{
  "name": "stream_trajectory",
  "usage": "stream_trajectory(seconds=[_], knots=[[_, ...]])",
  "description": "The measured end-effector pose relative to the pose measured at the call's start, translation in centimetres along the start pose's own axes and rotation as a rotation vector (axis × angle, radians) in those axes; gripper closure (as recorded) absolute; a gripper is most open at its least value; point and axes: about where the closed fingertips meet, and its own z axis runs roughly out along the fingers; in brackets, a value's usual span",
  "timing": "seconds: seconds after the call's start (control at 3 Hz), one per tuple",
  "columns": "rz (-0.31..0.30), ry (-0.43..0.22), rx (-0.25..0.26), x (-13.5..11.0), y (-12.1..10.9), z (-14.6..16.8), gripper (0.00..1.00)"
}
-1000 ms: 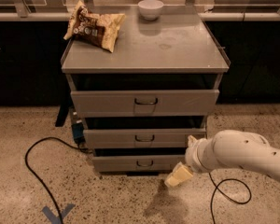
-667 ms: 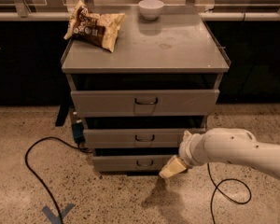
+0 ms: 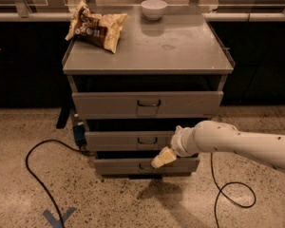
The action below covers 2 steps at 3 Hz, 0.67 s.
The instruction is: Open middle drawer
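Note:
The grey metal cabinet [image 3: 147, 51] has three drawers. The middle drawer [image 3: 118, 140] is a low plain front with a small dark wire handle [image 3: 147, 140]. It sits between the taller top drawer [image 3: 147, 104] and the lowest drawer [image 3: 128, 166]. My white arm reaches in from the right. Its gripper [image 3: 162, 158] has pale yellowish fingers, low and just right of the middle drawer's handle, in front of the seam between the middle and lowest drawers. It holds nothing that I can see.
A chip bag [image 3: 96, 26] and a white bowl [image 3: 154, 8] sit on the cabinet top. A black cable [image 3: 35, 175] loops on the speckled floor at the left, another cable [image 3: 230, 194] at the right. Blue tape [image 3: 59, 217] marks the floor. Dark counters stand behind.
My arm and gripper have moved left and slightly down, from the lowest drawer's right end toward the middle drawer's handle. The drawers have not moved.

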Motion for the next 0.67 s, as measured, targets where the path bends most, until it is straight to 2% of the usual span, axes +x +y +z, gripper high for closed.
stream_trajectory(seconds=[0.33, 0.67], knots=[[0.051, -0.047, -0.107, 0.6, -0.8, 2.1, 0.00], [0.086, -0.059, -0.158, 2.0, -1.5, 2.4, 0.00]])
